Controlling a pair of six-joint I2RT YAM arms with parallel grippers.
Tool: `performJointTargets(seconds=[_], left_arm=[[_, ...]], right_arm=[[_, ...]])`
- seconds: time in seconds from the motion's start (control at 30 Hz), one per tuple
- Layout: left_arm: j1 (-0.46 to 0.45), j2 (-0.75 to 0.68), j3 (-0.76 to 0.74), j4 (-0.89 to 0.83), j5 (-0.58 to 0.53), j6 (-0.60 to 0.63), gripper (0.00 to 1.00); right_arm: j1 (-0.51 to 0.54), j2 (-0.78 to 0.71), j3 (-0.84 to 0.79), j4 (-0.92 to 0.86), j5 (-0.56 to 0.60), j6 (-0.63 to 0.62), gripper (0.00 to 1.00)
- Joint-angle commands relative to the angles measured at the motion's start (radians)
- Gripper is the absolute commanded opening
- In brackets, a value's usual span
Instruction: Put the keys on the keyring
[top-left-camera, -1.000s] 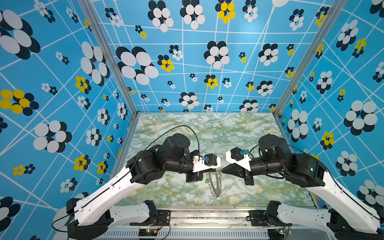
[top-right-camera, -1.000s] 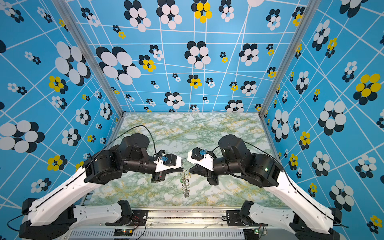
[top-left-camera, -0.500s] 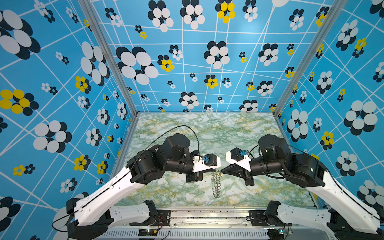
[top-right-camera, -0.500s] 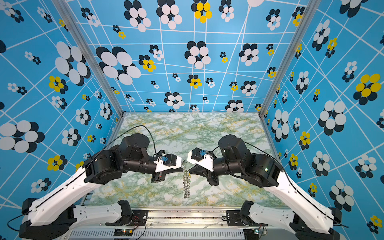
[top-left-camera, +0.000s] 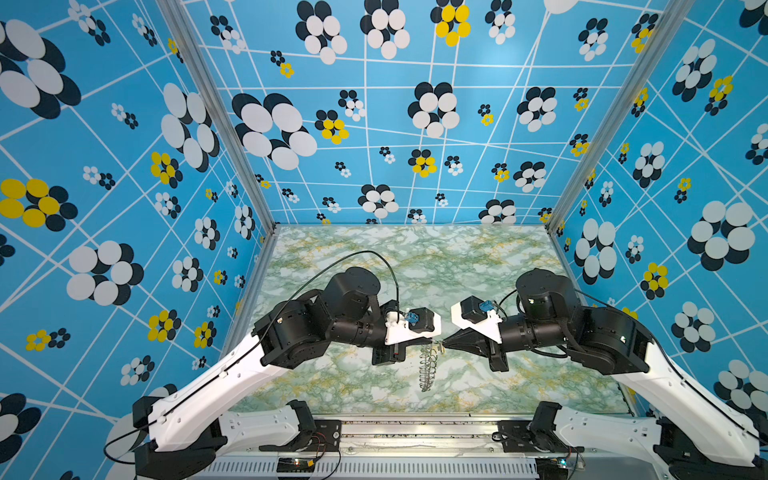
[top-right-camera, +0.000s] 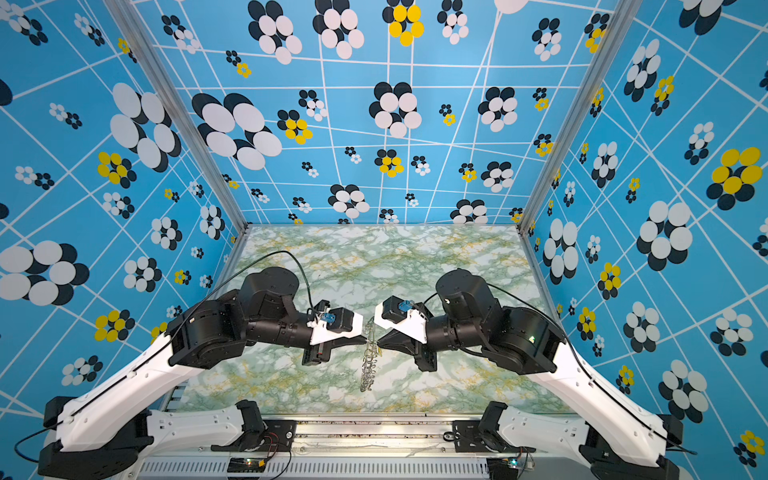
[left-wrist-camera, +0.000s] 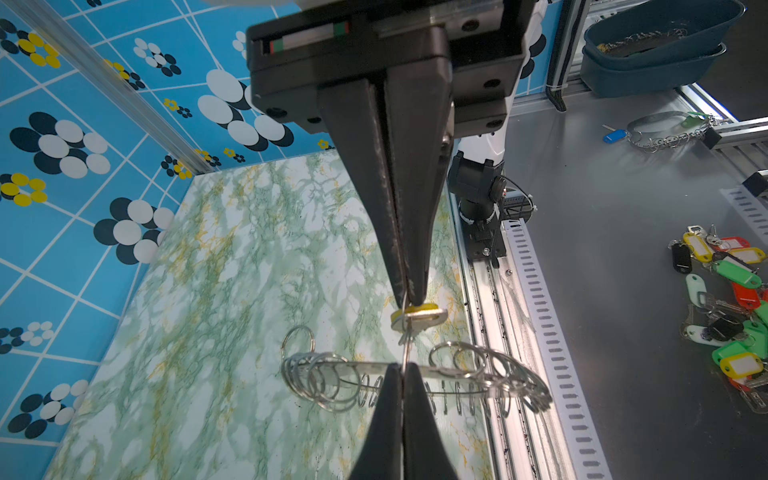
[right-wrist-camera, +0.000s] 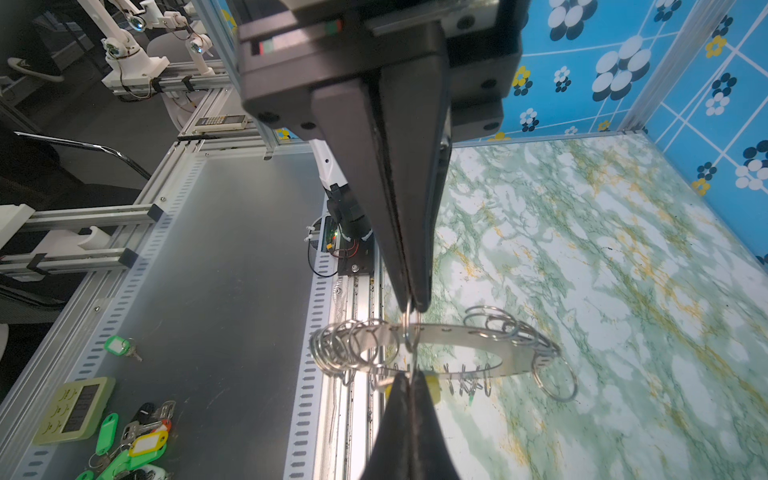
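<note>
Keyring (right-wrist-camera: 453, 336), lifted above marble table (top-left-camera: 478, 266), hangs edge-on between tip-to-tip grippers: left gripper clamped on its wire loop, right gripper clamped on yellow key (left-wrist-camera: 419, 313) just beside

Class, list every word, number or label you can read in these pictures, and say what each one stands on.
No text can be read.
Pale green display device: characters too blurred.
Keypad device on the frame: too small.
Spare key tags: label windows look blank.
</note>
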Motion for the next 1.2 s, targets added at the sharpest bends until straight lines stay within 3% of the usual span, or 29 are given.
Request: performJointTargets(seconds=[0.0, 1.17], left_arm=[[-0.008, -0.009, 0.036, 0.012, 0.009, 0.014, 0.00], [-0.010, 0.004, 0.043, 0.008, 0.017, 0.011, 0.00]], right_arm=[[0.008, 0.001, 0.011, -0.015, -0.021, -0.013, 0.00], [0.022, 0.019, 0.023, -0.016, -0.097, -0.017, 0.00]])
